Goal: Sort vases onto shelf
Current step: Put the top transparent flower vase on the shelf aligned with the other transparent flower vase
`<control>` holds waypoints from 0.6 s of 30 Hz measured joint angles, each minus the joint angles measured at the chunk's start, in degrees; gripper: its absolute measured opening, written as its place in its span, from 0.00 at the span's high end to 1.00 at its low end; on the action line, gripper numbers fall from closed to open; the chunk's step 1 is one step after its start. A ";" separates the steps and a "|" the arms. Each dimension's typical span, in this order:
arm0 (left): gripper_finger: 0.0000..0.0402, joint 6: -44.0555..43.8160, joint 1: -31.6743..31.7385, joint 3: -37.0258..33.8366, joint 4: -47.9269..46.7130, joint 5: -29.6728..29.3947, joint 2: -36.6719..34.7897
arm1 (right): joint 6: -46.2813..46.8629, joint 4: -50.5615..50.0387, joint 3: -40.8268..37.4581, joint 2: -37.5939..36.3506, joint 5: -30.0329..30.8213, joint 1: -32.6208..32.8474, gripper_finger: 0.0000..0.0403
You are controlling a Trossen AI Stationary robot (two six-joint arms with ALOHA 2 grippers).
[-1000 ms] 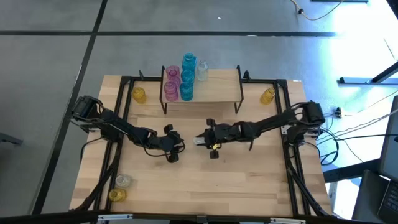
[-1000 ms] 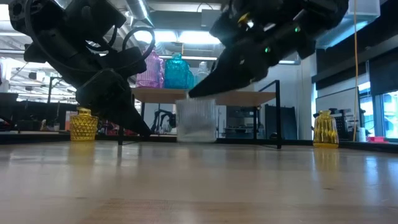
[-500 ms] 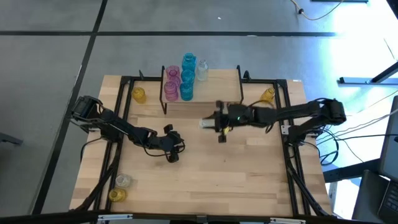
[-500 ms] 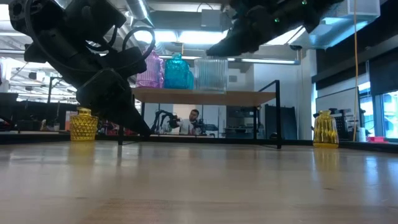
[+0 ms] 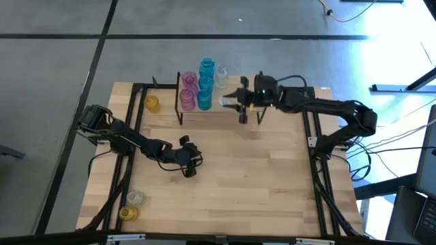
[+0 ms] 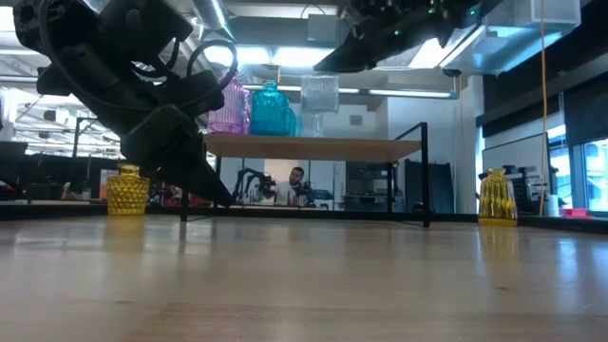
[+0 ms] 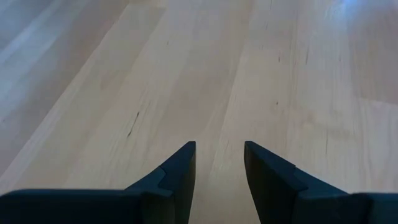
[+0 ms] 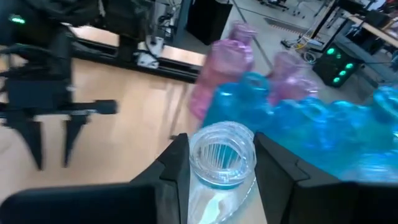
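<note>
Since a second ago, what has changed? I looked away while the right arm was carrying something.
The right gripper, shut on the clear vase, carried it up from mid-table and away to above the shelf, beside the blue vases. Unchanged: the left gripper, open and empty, low over the table; the pink vases and blue vases on the shelf.

Right arm stretched out, fingers [image 8: 177,163] clamped on something; left arm low, fingers [image 7: 180,168] parted

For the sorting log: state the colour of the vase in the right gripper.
Clear, ribbed glass vase; best seen in the right wrist view.
</note>
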 joint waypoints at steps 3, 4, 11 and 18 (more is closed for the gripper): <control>0.68 0.00 0.00 0.00 0.00 0.00 0.00 | -0.73 0.16 1.49 2.05 -2.64 -2.88 0.71; 0.68 0.00 0.00 0.00 -0.01 0.00 0.00 | -1.33 0.04 1.85 2.80 -3.95 -3.72 0.71; 0.68 0.00 0.00 0.00 -0.02 -0.01 0.00 | -3.45 2.55 3.36 7.50 -9.10 -7.22 0.71; 0.68 0.00 0.00 0.00 -0.04 -0.02 0.00 | -3.62 6.92 3.39 10.38 -9.09 -7.09 0.71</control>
